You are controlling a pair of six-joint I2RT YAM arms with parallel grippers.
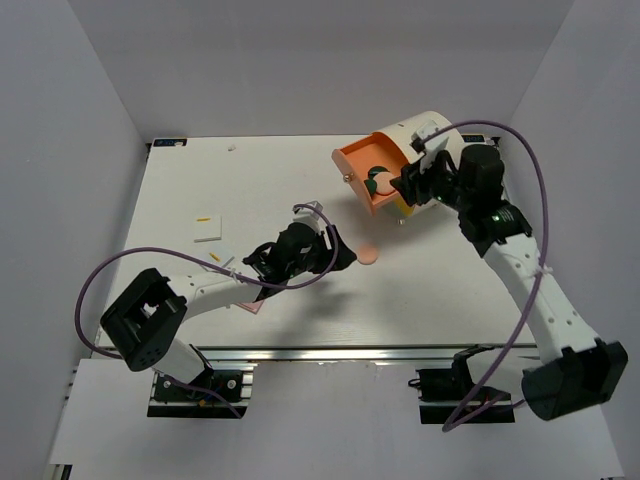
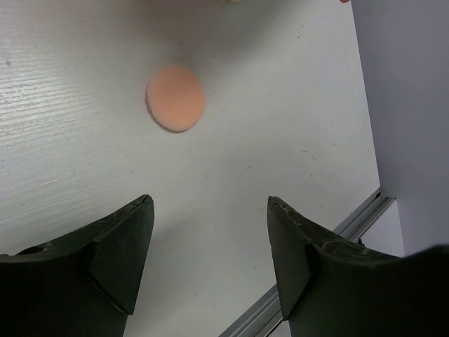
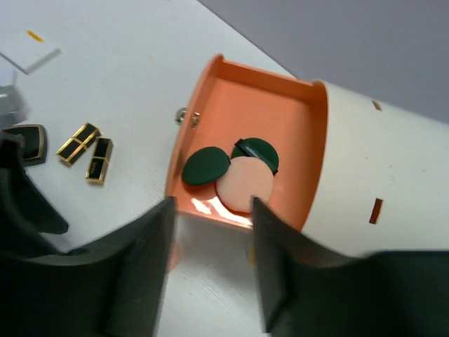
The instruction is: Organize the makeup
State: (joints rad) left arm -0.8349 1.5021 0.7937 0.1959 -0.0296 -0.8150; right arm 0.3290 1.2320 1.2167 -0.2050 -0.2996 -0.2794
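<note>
Left fingers [image 1: 342, 252] stand wide open well above the counter [image 1: 280, 190], gripping nothing and touching nothing; in the left wrist view only bare white surface shows between their dark tips. A peach disc [image 2: 175, 98] lies flat on the counter a little ahead of them, apart from both tips. Under the left arm a pale pink patch [image 1: 250, 307] peeks out, possibly the flat pink square, though the arm hides most of it.

Further right, in the right wrist view, a square black compact [image 3: 28, 144] sits on the counter, partly cut off by the dark finger in front of it. Just beside it lie two black-and-gold lipstick tubes [image 3: 78, 142] [image 3: 99, 160], close together.

Next comes the orange drawer [image 3: 245, 105], pulled out of the cream cylinder [image 3: 379, 175]. Inside it lie two dark green discs [image 3: 207, 165] [image 3: 256, 151] and a second peach disc [image 3: 243, 184], bunched together and overlapping. Right fingers [image 1: 398, 185] hang over the drawer's front edge, spread apart and empty, clear of the discs below.
</note>
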